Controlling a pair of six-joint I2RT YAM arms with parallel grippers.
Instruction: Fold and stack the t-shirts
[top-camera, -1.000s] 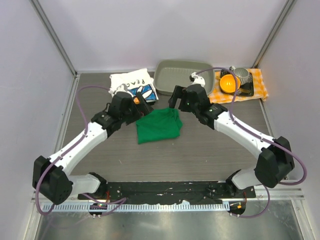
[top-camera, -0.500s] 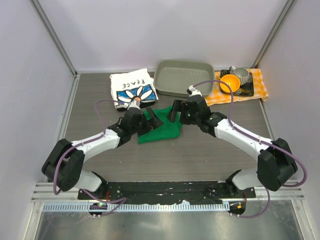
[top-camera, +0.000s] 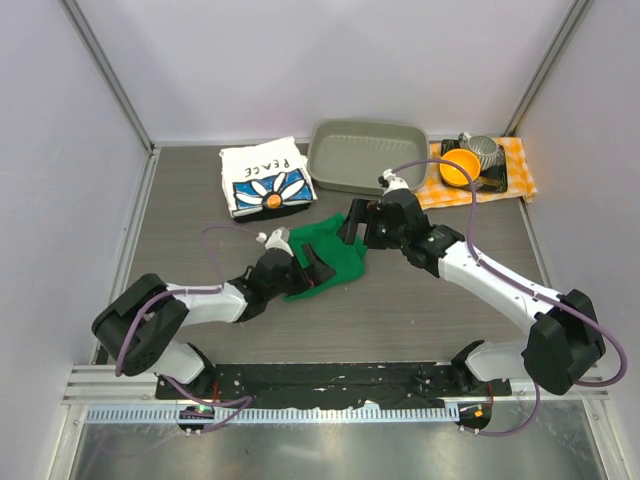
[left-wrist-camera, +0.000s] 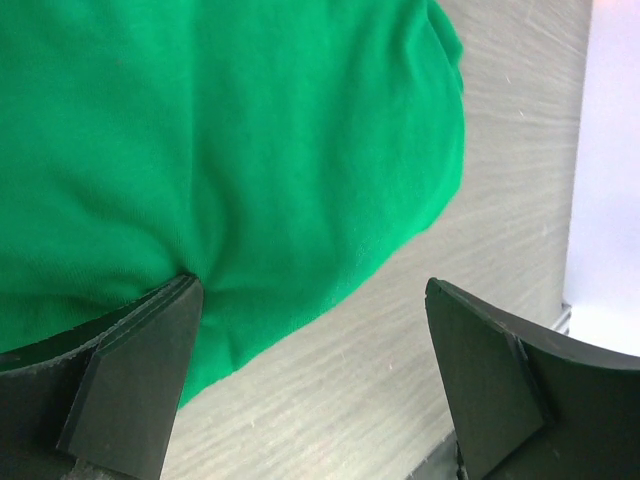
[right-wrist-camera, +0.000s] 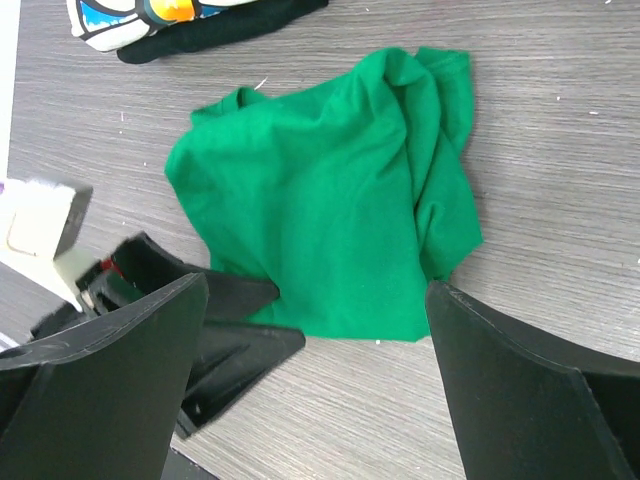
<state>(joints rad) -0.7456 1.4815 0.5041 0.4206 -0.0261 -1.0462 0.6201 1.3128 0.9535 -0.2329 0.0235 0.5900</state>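
— Where's the green t-shirt (top-camera: 330, 248)?
— Crumpled at the centre of the overhead view. The white t-shirt (top-camera: 265, 178) lies folded at upper left.
— And the grippers?
— Both spread wide, holding nothing. The left gripper (top-camera: 316, 268) is at the green one's lower-left edge, the right gripper (top-camera: 352, 228) at its upper right.

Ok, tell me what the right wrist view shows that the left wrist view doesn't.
Only the right wrist view: the whole crumpled green t-shirt, a corner of the printed t-shirt, and the left gripper, open at the green shirt's edge. Only the left wrist view: a close look at one finger pressing against the cloth's edge, the other over bare table, plus a pale wall strip. Both: green cloth on the grey wood-grain table, framed by that view's own open fingers.
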